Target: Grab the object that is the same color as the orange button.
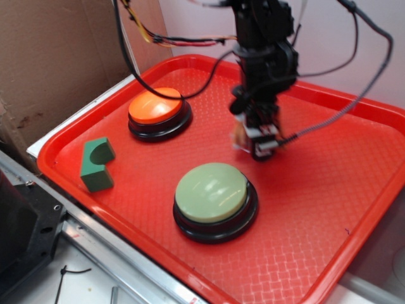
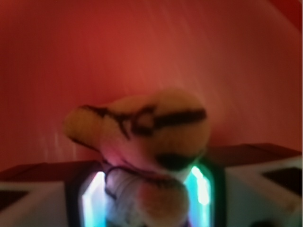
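Between the gripper's [image 2: 149,198] fingers [image 2: 94,201], the wrist view shows the striped tiger toy [image 2: 142,137] clamped; the exterior view shows only an orange sliver beside them.

1. A small orange plush tiger [image 2: 142,137] with black stripes fills the middle of the blurred wrist view.
2. The hand [image 2: 149,198] grips the tiger's lower part between two fingers [image 2: 90,198] with glowing inner faces.
3. Behind the tiger lies a red surface [image 2: 151,42]; it looks textured, though blur hides detail.
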Controlling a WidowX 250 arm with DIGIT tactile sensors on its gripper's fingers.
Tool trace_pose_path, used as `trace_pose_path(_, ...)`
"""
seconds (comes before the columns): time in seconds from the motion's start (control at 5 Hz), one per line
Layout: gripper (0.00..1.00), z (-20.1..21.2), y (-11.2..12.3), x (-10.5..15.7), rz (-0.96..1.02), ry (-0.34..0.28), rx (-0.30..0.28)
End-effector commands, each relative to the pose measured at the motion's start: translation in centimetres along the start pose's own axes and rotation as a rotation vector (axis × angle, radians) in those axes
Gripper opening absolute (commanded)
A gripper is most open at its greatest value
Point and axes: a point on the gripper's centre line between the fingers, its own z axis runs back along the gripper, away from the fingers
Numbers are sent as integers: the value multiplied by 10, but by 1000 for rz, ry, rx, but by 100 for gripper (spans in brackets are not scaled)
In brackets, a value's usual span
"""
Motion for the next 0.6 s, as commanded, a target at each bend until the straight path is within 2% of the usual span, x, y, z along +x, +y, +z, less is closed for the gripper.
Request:
trace_pose_path(0.0,0,107,14,-33,385,-75,4)
trace_pose_path(0.4,0,159,14,-77,618,-190,71)
